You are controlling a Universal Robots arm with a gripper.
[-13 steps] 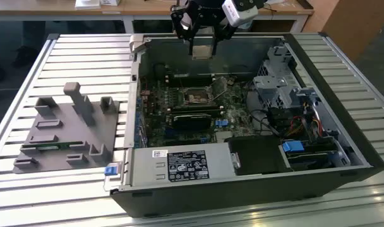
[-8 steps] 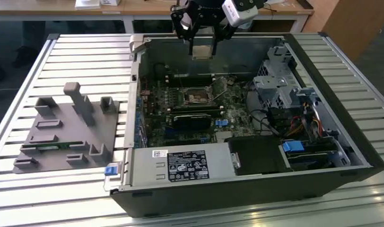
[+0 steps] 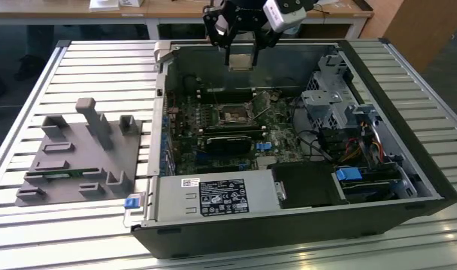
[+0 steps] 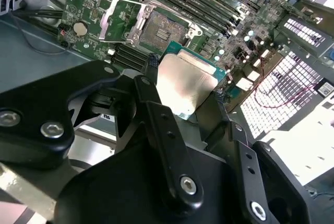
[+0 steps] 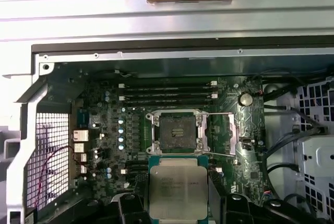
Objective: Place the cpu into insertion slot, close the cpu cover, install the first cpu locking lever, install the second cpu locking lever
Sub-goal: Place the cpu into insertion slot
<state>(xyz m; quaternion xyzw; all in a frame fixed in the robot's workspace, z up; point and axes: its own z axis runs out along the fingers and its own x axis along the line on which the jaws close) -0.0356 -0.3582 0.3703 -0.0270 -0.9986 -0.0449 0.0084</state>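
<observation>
Black gripper clamps its fingers on the flat silvery square cpu, held clear of the empty dark-centred, metal-rimmed insertion slot. By my judgement, all four steps remain.

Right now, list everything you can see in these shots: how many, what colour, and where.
computer case: one, black, lying open on the table.
slatted table: one, silvery, under the case.
grey fixture: one, grey, on the table at the exterior view's left of the case.
motherboard: one, green, on the case floor.
insertion slot: one, dark centre with a silvery rim, mid-board, empty.
cpu cover: one, silvery frame, swung open beside the slot.
memory slots: several, black, alongside the slot.
power supply: one, silvery-grey, in the case's near corner in the exterior view.
cpu: one, silvery-grey top, held above the board, apart from the slot.
gripper: one, black, shut on the cpu.
</observation>
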